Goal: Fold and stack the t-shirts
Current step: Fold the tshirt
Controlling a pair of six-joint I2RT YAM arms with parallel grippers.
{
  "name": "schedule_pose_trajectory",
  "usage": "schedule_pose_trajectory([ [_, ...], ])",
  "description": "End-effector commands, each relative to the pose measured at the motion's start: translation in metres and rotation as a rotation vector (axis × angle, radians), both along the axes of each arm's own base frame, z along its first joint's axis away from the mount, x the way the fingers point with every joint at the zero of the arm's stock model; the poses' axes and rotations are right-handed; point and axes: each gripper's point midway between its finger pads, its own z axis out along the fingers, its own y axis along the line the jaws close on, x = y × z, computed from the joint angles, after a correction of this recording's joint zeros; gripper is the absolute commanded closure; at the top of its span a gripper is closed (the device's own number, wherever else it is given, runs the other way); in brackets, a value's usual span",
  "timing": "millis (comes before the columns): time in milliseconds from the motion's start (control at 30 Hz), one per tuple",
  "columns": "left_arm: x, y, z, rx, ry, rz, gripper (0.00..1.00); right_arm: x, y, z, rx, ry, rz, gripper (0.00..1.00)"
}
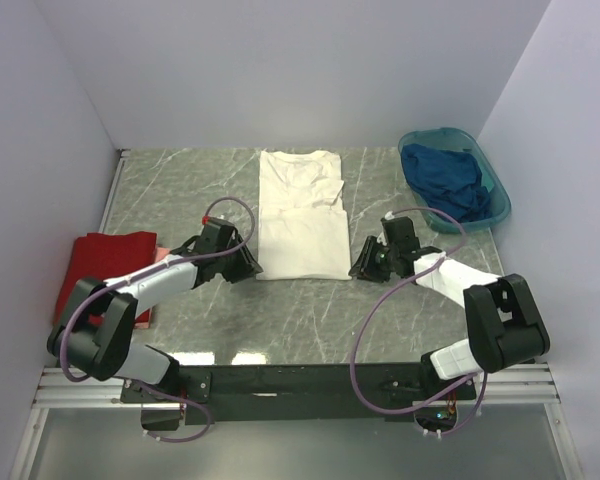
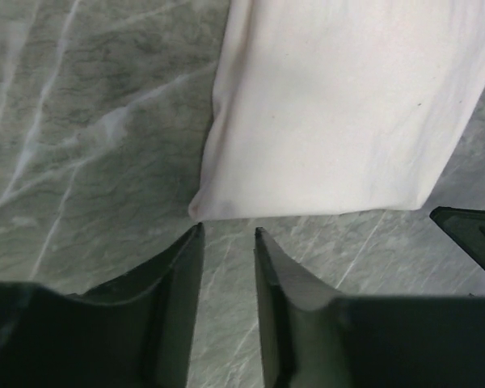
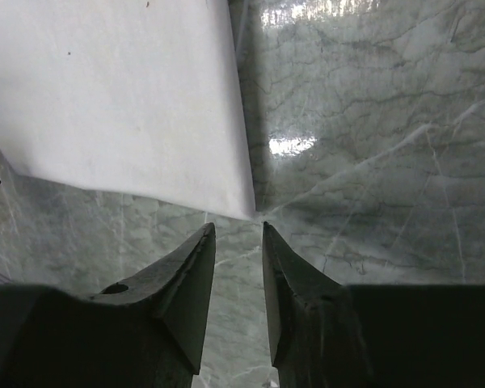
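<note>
The cream-white t-shirt lies flat mid-table, folded into a narrow strip. My left gripper is open and empty just off its near left corner. My right gripper is open and empty just off its near right corner. Neither touches the cloth. The red t-shirt lies folded at the left edge. The dark blue t-shirt lies crumpled in the teal basin at the back right.
Grey marble table with white walls on three sides. A pink edge shows beside the red shirt. The right gripper's tip shows at the right edge of the left wrist view.
</note>
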Motion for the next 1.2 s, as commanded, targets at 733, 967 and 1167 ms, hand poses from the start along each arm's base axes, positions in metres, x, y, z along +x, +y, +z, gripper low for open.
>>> schedule_pose_trajectory([
  [733,0.004,-0.001,-0.038,0.036,0.062,0.032,0.78,0.005,0.013,-0.023,0.006,0.017,-0.002,0.80],
  [967,-0.002,0.001,-0.029,0.043,0.043,0.037,0.99,-0.001,0.013,-0.015,0.010,0.012,0.016,1.00],
  [1167,-0.029,0.011,-0.025,0.053,0.058,0.040,0.99,-0.027,0.008,-0.006,0.027,-0.002,0.044,1.00],
])
